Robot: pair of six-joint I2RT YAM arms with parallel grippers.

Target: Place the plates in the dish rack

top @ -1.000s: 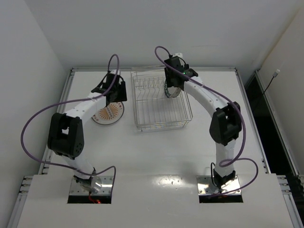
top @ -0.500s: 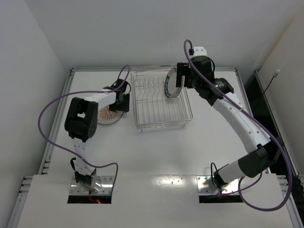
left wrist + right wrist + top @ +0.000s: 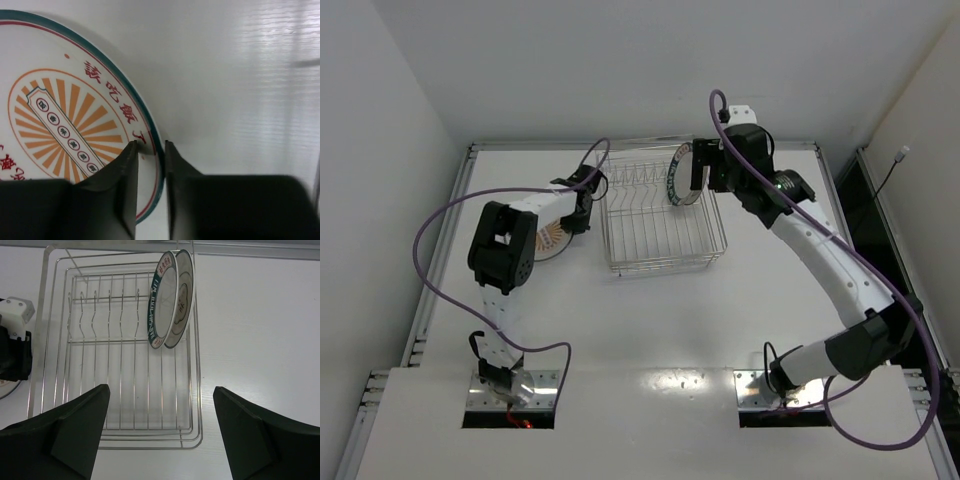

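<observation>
Nearest of the task's things, a round white plate with an orange sunburst centre [image 3: 65,120] lay on the white table [image 3: 650,330], toward its left edge and just beside the left side of the rack. The left gripper [image 3: 151,144] was down at that plate's right-hand rim. Its black fingers [image 3: 125,185] stood nearly together with the teal-edged rim showing in the narrow slot between them. They pinched the rim.

The rectangular silver wire dish rack [image 3: 660,240] sat toward the middle of the table's far edge, its near half bare wire and its row of upright tines in the far half.

Two plates stood on edge in the rack's far-right corner, touching and leaning together. One was a white plate with a dark teal lettered rim [image 3: 159,300]. The other, a white plate with a small centre mark [image 3: 184,295], stood against its right side, next to the rack's right wall.

The right gripper [image 3: 161,390] hung above the rack with its fingers spread wide apart and nothing between them, clear of both plates.
</observation>
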